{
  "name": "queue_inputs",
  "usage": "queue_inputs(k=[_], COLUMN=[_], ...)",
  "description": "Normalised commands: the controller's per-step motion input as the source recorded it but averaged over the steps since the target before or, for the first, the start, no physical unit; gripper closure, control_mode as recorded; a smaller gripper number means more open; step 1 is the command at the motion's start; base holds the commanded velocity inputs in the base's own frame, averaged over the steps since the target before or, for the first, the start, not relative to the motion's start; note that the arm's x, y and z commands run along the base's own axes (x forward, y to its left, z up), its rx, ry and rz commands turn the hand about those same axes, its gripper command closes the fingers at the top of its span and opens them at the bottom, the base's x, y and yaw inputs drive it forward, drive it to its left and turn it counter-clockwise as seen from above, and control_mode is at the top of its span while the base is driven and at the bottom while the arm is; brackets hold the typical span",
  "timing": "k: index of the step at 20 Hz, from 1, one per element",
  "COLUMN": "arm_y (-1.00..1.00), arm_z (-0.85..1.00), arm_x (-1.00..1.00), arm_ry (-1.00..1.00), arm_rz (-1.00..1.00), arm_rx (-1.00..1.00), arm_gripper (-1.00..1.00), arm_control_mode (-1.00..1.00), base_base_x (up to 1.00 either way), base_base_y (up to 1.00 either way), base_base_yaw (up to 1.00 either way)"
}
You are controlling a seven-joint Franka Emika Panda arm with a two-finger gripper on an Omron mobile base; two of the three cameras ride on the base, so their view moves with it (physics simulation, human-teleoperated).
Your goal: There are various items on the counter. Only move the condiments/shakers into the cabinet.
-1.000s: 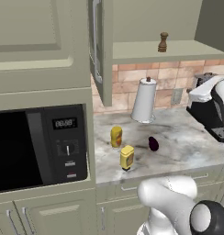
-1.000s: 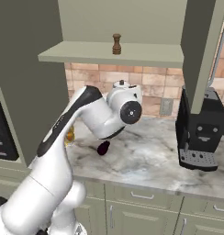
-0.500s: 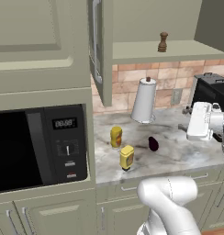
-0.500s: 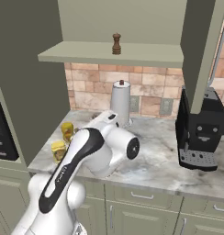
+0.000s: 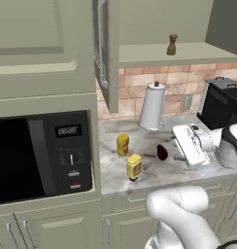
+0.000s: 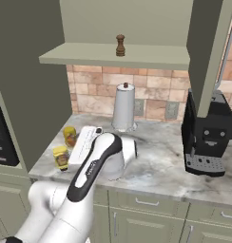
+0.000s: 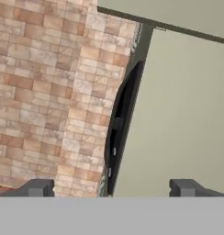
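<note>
The brown pepper shaker (image 5: 172,44) (image 6: 120,45) stands on the open cabinet's inner shelf (image 5: 154,54) (image 6: 99,56). On the counter (image 5: 110,181) (image 6: 160,167), the amber bottle (image 5: 122,145) (image 6: 69,135) and the bright yellow bottle (image 5: 134,167) (image 6: 61,157) stand left of the dark purple vegetable (image 5: 162,152). My gripper (image 5: 176,147) (image 7: 112,188) hovers low over the counter just right of the vegetable. It is open and holds nothing. In the hand view it faces the brick wall and a dark edge.
A white paper-towel roll (image 5: 152,104) (image 6: 123,107) stands at the back of the counter. A black coffee machine (image 5: 222,99) (image 6: 208,137) sits at the right. The microwave (image 5: 42,155) bounds the left, with the open cabinet door (image 5: 105,48) above it.
My arm has swung down from high on the right to just above the counter and moved left toward the vegetable. The bottles and shaker have not moved.
</note>
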Motion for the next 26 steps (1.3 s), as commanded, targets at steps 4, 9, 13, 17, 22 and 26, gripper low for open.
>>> queue_inputs(k=[4,9,13,17,22,26], arm_y=[0.3,0.01,0.0,0.01,0.01,0.08], arm_z=[-0.45,-0.19,-0.12,-0.33,-0.41,-0.29], arm_x=[0.09,0.03,0.05,0.19,0.11,0.15], arm_ry=[0.06,0.02,0.0,0.01,0.01,0.0], arm_rz=[0.46,0.12,0.0,0.0,0.0,0.0], arm_rx=[0.0,0.0,0.0,-0.01,-0.03,-0.05], arm_gripper=[-1.0,-1.0,-1.0,-1.0,-1.0,-1.0], arm_control_mode=[-1.0,-1.0,-1.0,-1.0,-1.0,-1.0], base_base_x=[0.0,0.0,0.0,0.0,0.0,0.0], base_base_y=[0.0,0.0,0.0,0.0,0.0,0.0], base_base_yaw=[0.0,0.0,0.0,0.0,0.0,0.0])
